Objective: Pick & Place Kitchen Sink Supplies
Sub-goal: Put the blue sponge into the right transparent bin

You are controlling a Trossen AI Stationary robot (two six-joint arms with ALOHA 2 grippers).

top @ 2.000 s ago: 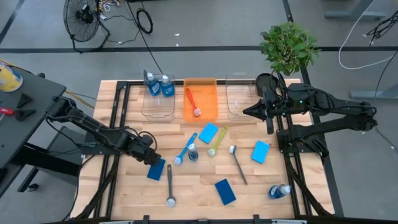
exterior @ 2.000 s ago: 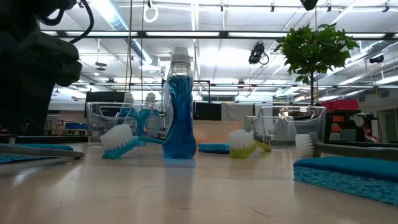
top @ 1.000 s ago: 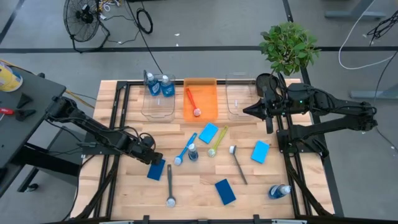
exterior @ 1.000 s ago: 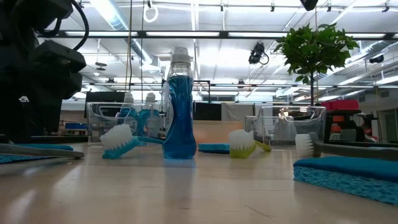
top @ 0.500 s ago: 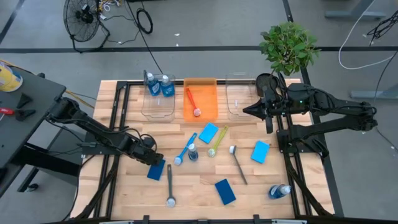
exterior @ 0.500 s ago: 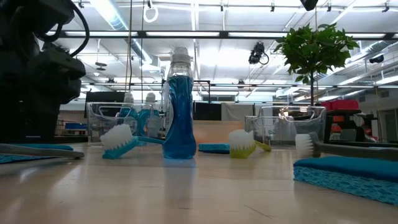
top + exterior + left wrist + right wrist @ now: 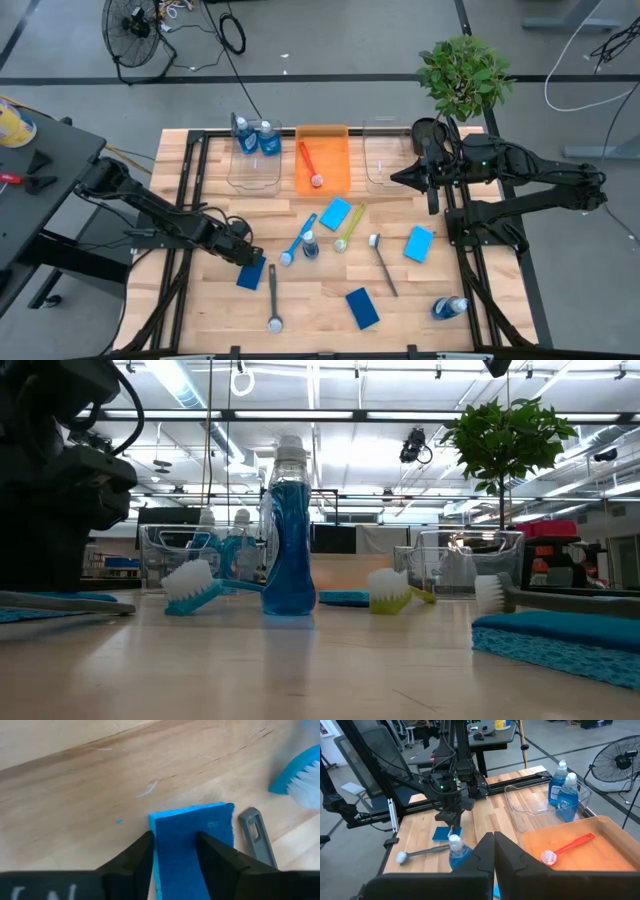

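This is a robotics lab or workshop set in a large industrial hall. Across the top of the low view, rows of strip lights (image 7: 330,415) hang under a high ceiling with open beams. In the high view a wooden bench (image 7: 310,300) stands on a grey concrete floor (image 7: 330,40), with a floor fan (image 7: 135,30) at upper left and loose cables (image 7: 232,32) nearby. A dark side desk (image 7: 40,190) sits at the left edge.

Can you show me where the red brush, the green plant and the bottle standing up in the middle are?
Red long-handled brush (image 7: 309,164): high view, its handle.
Green potted plant (image 7: 463,74): high view, its leaves.
Clear upright bottle with blue liquid (image 7: 288,545): low view, its body.
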